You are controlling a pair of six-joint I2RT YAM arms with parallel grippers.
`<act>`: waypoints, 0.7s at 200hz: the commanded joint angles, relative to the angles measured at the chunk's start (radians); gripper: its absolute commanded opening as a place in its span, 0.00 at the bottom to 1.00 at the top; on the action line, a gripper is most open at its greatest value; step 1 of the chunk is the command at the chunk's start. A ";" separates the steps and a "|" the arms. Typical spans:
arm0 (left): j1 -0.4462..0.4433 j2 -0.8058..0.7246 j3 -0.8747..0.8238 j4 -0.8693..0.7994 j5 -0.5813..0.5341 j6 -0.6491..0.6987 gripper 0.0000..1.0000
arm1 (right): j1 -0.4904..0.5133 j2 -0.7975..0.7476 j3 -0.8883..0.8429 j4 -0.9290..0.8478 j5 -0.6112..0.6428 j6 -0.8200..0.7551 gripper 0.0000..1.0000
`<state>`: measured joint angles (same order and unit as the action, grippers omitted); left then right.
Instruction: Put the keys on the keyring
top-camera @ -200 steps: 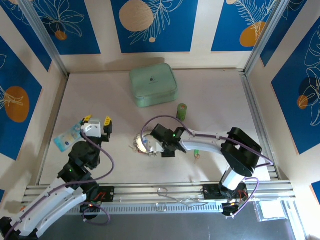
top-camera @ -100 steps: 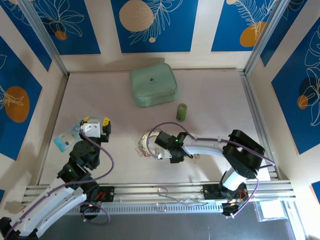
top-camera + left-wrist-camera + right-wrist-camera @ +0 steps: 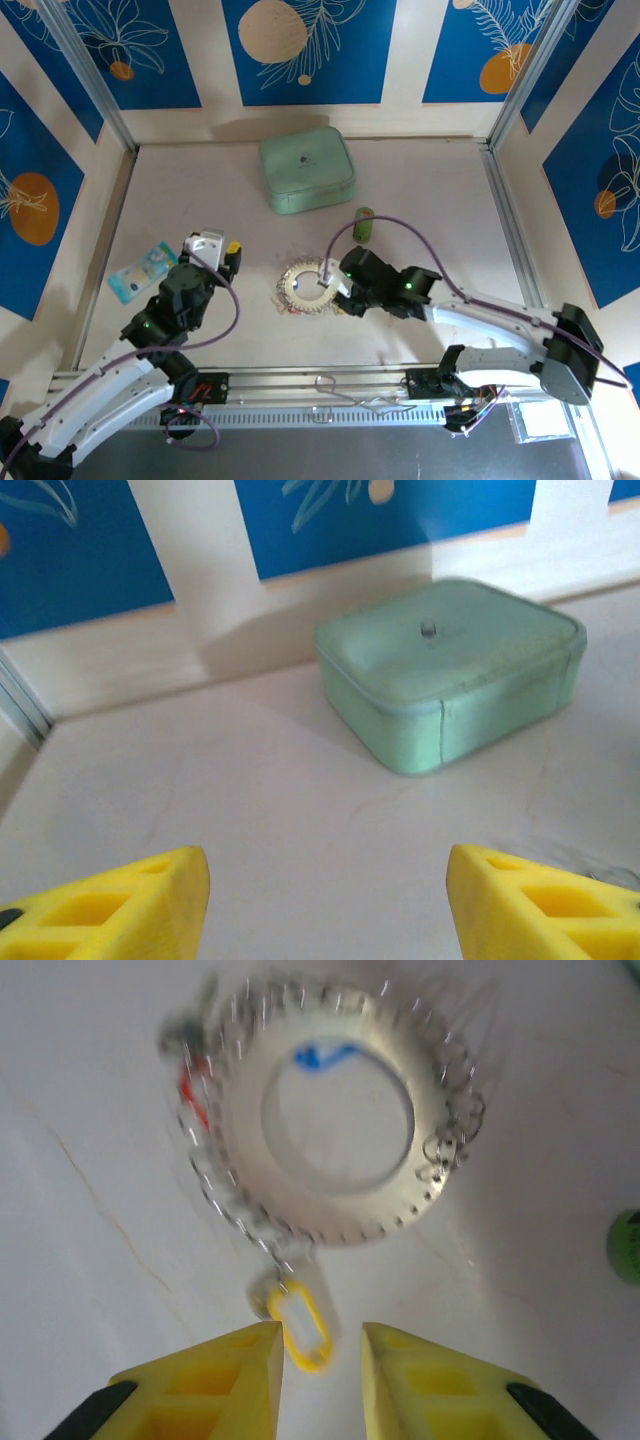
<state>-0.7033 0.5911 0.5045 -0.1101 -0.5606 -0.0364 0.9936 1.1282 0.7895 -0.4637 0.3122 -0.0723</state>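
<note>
The silvery keyring (image 3: 306, 283) lies flat on the table just left of centre. In the right wrist view the keyring (image 3: 345, 1218) carries a blue key (image 3: 322, 1057) at its inner edge and a red key (image 3: 192, 1095) on its left side. A yellow key (image 3: 300, 1322) hangs from its chain. My right gripper (image 3: 322, 1332) is open, its fingertips well above the yellow key without pinching it. From above, the right gripper (image 3: 332, 290) sits at the ring's right edge. My left gripper (image 3: 218, 245) hovers open and holds nothing (image 3: 328, 900), left of the ring.
A mint-green case (image 3: 307, 170) sits at the back centre, ahead of the left gripper (image 3: 450, 670). An upright green cylinder (image 3: 364, 222) stands behind the right gripper. A blue banknote-like slip (image 3: 140, 270) lies at the left. Walls enclose three sides.
My right gripper has opened and risen, staying at the ring's right edge. My left gripper has shifted right, toward the ring.
</note>
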 commanded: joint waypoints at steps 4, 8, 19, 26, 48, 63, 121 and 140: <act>-0.002 0.073 0.084 -0.189 0.044 -0.142 0.65 | -0.003 -0.035 -0.089 0.185 -0.084 0.532 0.26; -0.002 0.085 0.089 -0.210 0.053 -0.153 0.65 | -0.005 -0.035 -0.091 0.189 -0.078 0.584 0.26; -0.002 0.111 0.101 -0.255 0.109 -0.183 0.64 | -0.019 -0.030 -0.086 0.182 -0.076 0.675 0.25; -0.002 0.124 0.106 -0.274 0.156 -0.201 0.63 | -0.035 -0.026 -0.081 0.174 -0.081 0.702 0.25; -0.002 0.175 0.121 -0.314 0.319 -0.269 0.57 | -0.116 -0.012 -0.051 0.132 -0.104 0.708 0.25; -0.007 0.236 0.143 -0.356 0.398 -0.327 0.54 | -0.204 0.006 -0.037 0.111 -0.176 0.688 0.25; -0.152 0.476 0.231 -0.385 0.453 -0.403 0.50 | -0.446 0.082 -0.012 0.045 -0.407 0.637 0.25; -0.159 0.496 0.231 -0.325 0.439 -0.426 0.51 | -0.477 0.096 -0.020 0.052 -0.429 0.604 0.25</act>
<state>-0.8497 1.0729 0.7010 -0.4664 -0.1299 -0.4072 0.5472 1.2087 0.7555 -0.3893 -0.0113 0.5644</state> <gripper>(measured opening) 0.503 0.248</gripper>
